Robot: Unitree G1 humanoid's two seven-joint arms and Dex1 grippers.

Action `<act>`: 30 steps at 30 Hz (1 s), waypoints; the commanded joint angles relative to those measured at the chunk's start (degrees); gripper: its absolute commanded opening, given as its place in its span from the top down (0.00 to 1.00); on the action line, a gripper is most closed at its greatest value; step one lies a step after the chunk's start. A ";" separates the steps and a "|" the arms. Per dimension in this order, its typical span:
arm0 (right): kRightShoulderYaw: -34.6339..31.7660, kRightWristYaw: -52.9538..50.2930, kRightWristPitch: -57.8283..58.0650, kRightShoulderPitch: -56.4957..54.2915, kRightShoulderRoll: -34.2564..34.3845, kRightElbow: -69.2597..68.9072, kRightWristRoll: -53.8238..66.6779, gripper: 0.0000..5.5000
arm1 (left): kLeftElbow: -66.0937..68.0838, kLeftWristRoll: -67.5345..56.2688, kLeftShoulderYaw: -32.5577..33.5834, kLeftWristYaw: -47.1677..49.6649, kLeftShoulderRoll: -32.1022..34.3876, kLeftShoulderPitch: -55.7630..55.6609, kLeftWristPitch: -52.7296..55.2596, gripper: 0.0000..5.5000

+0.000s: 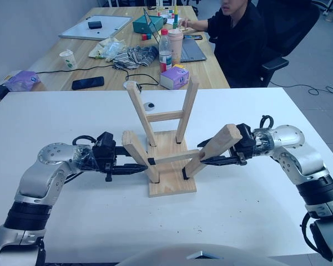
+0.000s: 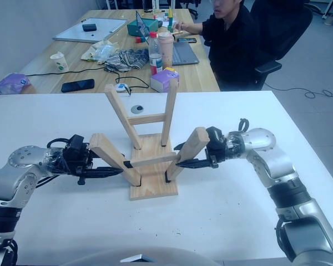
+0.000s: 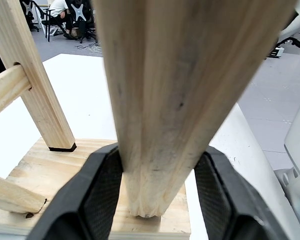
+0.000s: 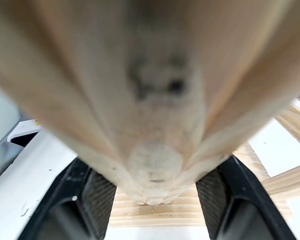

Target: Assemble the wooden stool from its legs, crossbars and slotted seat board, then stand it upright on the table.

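Left gripper [image 1: 141, 167] is clamped tight on the light wooden front leg on the left [image 1: 134, 148]. From its wrist camera you can see both black padded fingers [image 3: 97, 195] pressed flat against the sides of that leg. Same story on the other side: the right gripper [image 1: 206, 159] is closed around the matching wooden front leg on the right [image 1: 219, 143], grabbing it up near its upper half.

Both of those legs lean outward, away from each other, and a thin wooden crossbar [image 1: 172, 158] runs between them. Their lower ends meet the pale rectangular slotted seat board [image 1: 172, 187], which lies flat on the white table [image 1: 72, 122], so the stool is basically upside down with its legs in the air. Can't really tell if the two front legs are fully seated in their slots.

Behind them, the two rear wooden legs [image 1: 141, 113] stand up out of the board, tilting slightly apart at the top, joined by a second short crossbar [image 1: 165, 116].

Further back there's a light wooden table [image 1: 211, 75] with assorted clutter on it.
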 commanded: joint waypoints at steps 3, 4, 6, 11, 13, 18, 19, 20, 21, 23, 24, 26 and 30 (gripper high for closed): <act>7.84 -8.24 5.98 -0.40 -1.70 7.49 -17.85 0.63 | -4.78 -1.11 -2.71 -2.29 0.32 1.31 2.27 0.62; 7.93 -8.51 6.18 -0.54 -1.62 7.87 -17.85 0.63 | -4.84 -1.15 -2.71 -2.31 0.32 1.38 2.28 0.62; 8.12 -8.96 6.96 -0.80 -1.40 8.29 -17.64 0.63 | -5.02 -1.25 -2.72 -2.33 0.31 1.43 2.36 0.62; 9.01 -9.68 7.00 -1.39 -0.83 9.17 -17.80 0.63 | -5.15 -1.27 -2.79 -2.13 0.26 1.41 2.50 0.62; 9.03 -9.85 7.60 -1.29 -0.60 7.93 -17.11 0.63 | -5.05 -0.86 -3.10 -1.95 0.38 1.34 2.64 0.62; 8.83 -9.90 8.82 -1.78 -0.46 6.27 -15.74 0.63 | -3.78 7.39 -8.68 -2.39 3.98 1.25 1.50 0.62; 8.89 -9.87 8.84 -1.87 -0.54 6.17 -15.71 0.63 | -3.43 9.56 -10.30 -2.42 4.95 0.91 1.46 0.62; 9.01 -9.86 9.02 -1.93 -0.57 5.85 -15.64 0.63 | -3.29 11.39 -11.89 -2.65 5.95 0.39 1.92 0.62; 9.16 -9.89 9.16 -1.98 -0.50 5.52 -15.67 0.63 | -3.05 13.06 -13.26 -2.93 6.77 -0.14 1.73 0.62; 9.45 -10.00 9.37 -1.94 -0.32 4.71 -15.92 0.63 | -3.04 15.44 -16.27 -3.93 8.50 -1.61 2.18 0.62; 9.58 -10.16 9.41 -1.97 -0.24 4.43 -16.15 0.63 | -2.93 16.20 -17.55 -4.79 9.42 -2.30 2.20 0.62; 9.89 -10.39 8.93 -2.08 -0.34 4.07 -16.89 0.63 | -2.31 17.33 -19.29 -5.74 10.56 -3.90 2.08 0.62; 12.30 -10.64 8.17 -2.51 -0.29 2.56 -19.77 0.63 | -3.95 17.39 -22.33 -5.78 10.15 -8.13 4.87 0.62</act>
